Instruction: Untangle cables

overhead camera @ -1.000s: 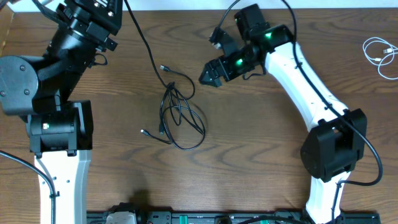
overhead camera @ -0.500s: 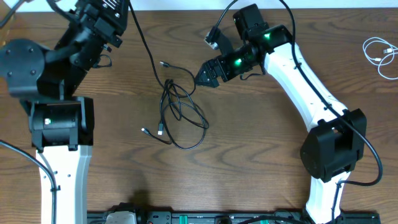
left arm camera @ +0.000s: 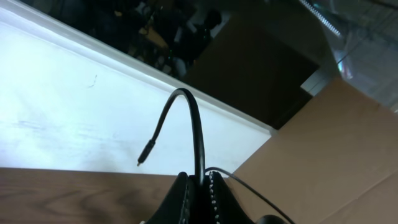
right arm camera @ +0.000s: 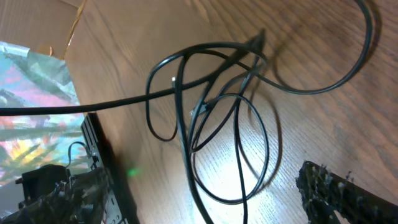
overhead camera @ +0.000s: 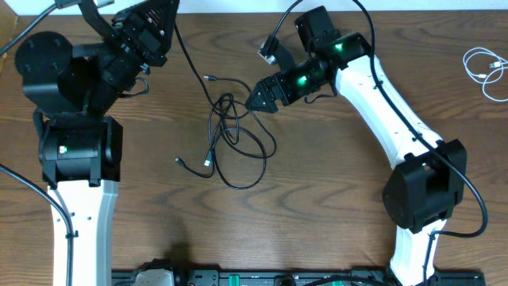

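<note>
The black cable (overhead camera: 234, 143) lies as a tangle of loops in the middle of the table, with one strand rising to the upper left. My left gripper (overhead camera: 156, 17) is shut on that strand. In the left wrist view the jaws (left arm camera: 200, 183) pinch the cable (left arm camera: 189, 109), and its plug end curls free above them. My right gripper (overhead camera: 258, 99) hovers at the tangle's upper right edge and looks open. In the right wrist view both of its fingers (right arm camera: 333, 190) show, on either side of the loops (right arm camera: 236, 124). The white cable (overhead camera: 484, 71) lies coiled at the far right.
A cardboard box (left arm camera: 323, 155) stands behind the left arm past the table's back edge. A black equipment rail (overhead camera: 238, 278) runs along the table's front edge. Both arm bases stand near the front corners.
My left arm has moved down and slightly forward with the black cable. The tangle has shifted and stretched a little. My right gripper has moved slightly left toward the loops.
</note>
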Action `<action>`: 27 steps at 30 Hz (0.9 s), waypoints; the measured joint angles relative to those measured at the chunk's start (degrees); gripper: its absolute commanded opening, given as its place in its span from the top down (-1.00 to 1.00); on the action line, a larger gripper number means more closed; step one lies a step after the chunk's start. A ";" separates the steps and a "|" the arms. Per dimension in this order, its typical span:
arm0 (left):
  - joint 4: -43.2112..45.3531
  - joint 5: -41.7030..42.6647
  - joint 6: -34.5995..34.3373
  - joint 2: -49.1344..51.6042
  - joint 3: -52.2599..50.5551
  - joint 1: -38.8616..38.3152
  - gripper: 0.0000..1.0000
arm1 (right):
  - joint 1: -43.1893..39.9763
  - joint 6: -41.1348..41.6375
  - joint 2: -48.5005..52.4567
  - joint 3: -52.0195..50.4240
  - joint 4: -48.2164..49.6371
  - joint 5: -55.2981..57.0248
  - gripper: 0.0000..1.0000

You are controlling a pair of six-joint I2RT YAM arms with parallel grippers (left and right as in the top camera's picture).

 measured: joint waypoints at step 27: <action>-14.86 -1.22 9.35 0.00 0.07 4.24 0.85 | 2.12 6.05 0.00 -12.31 5.22 35.65 0.98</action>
